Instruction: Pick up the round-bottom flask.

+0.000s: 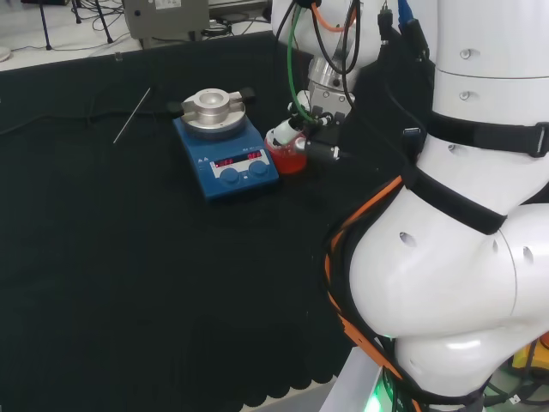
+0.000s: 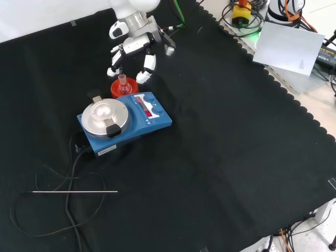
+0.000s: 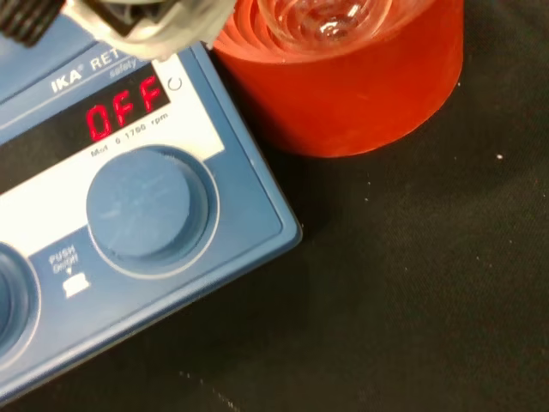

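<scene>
Head view: I see the hand (image 1: 302,129) low over the black cloth (image 1: 129,283), directly above the red ribbed stand (image 1: 289,158). The blue stirrer plate (image 1: 226,154) sits just left of the hand, touching or nearly touching the stand. A thin metal rod (image 1: 132,114) lies well apart, farther left of the hand.

Front view: I read the hand (image 2: 135,47) with fingers spread and only slightly bent, pointing down, gripping nothing. The round-bottom flask (image 2: 123,87) stands upright in the red stand just below the fingertips (image 2: 142,77), its neck between them; I cannot tell whether any finger touches the glass. The stirrer plate lies just beyond the flask from the hand, and a black cable (image 2: 71,173) runs from it across the cloth.

Wrist view: I see the flask's clear bulb (image 3: 326,19) seated in the stand, close under the palm, with the stirrer's panel and knob (image 3: 150,206) just beside it.
</scene>
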Motion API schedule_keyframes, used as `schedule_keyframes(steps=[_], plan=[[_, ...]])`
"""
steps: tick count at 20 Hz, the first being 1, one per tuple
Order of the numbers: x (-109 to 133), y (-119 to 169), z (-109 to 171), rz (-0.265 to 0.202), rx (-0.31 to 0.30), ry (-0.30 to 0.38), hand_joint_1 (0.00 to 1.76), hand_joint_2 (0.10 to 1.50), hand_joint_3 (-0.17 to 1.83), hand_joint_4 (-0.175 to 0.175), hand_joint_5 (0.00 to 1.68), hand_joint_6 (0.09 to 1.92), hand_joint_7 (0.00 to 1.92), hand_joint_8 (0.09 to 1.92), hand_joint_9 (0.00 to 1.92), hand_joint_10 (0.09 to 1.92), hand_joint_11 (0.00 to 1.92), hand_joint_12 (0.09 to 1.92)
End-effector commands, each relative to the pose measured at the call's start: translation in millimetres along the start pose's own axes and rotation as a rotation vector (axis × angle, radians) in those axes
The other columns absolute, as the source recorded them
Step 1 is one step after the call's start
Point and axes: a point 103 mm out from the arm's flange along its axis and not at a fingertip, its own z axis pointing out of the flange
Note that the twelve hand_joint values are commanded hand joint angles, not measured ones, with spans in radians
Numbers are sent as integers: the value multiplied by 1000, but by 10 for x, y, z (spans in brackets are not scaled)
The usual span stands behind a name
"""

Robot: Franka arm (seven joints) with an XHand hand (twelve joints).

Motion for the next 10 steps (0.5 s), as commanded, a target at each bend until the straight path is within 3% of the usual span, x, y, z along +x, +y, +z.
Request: schedule_keyframes(steps=[1,10], plan=[[-21,93,29,34,0,28,874,577,665,-46,610,87,366,612,543,626,65,1373],[-60,202,61,71,10,35,901,587,660,-51,618,87,368,610,550,624,75,1370]])
